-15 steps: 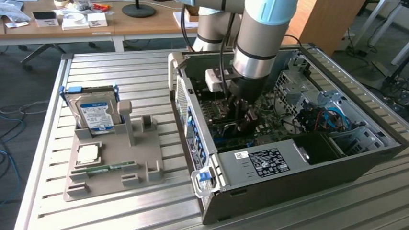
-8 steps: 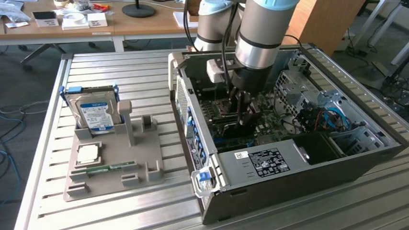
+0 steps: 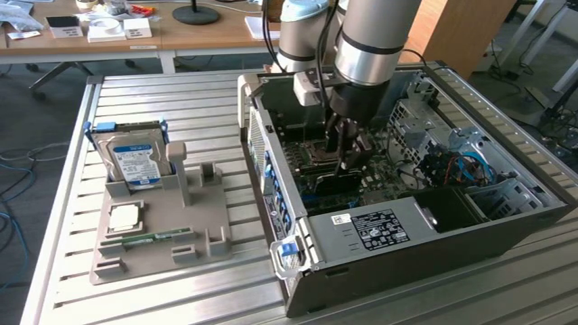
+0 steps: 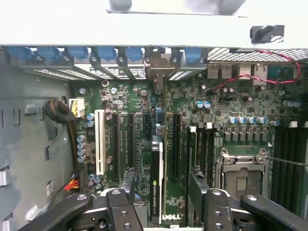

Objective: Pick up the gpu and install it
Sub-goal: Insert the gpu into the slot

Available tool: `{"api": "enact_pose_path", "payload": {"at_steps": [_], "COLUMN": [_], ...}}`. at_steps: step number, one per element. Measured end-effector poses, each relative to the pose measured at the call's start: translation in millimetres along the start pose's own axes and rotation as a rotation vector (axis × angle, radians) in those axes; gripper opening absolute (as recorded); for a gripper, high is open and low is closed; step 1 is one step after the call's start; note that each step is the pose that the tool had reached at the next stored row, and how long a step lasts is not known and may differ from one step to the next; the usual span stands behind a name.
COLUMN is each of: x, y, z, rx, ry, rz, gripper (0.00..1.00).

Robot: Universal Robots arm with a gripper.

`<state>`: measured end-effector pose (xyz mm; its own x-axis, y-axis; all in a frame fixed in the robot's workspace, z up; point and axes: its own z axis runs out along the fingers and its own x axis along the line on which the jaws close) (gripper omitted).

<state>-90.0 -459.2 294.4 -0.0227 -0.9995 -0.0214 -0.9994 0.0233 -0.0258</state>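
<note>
Gripper (image 4: 163, 202) is held inside the open computer case (image 3: 434, 230), jaws spread on either side of the gpu (image 4: 157, 178), which is seen edge-on, apparently seated upright in a motherboard (image 4: 240, 106) slot.

You'll find the gpu (image 4: 157, 180) standing on edge in a motherboard (image 4: 144, 144) expansion slot inside the open computer case (image 3: 424, 230). You see its thin green board edge-on, black along the top, its silver bracket end toward the case's rear wall.
</note>
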Motion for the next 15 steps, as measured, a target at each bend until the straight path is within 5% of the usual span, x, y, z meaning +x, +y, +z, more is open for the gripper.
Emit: {"api": "enact_pose_path", "payload": {"at_steps": [15], "x": [-0.1], "y": [-0.1], "z": [-5.0], "rx": [-0.0002], "ry": [0.0004], "rz": [0.0], "gripper": [0.57]}}
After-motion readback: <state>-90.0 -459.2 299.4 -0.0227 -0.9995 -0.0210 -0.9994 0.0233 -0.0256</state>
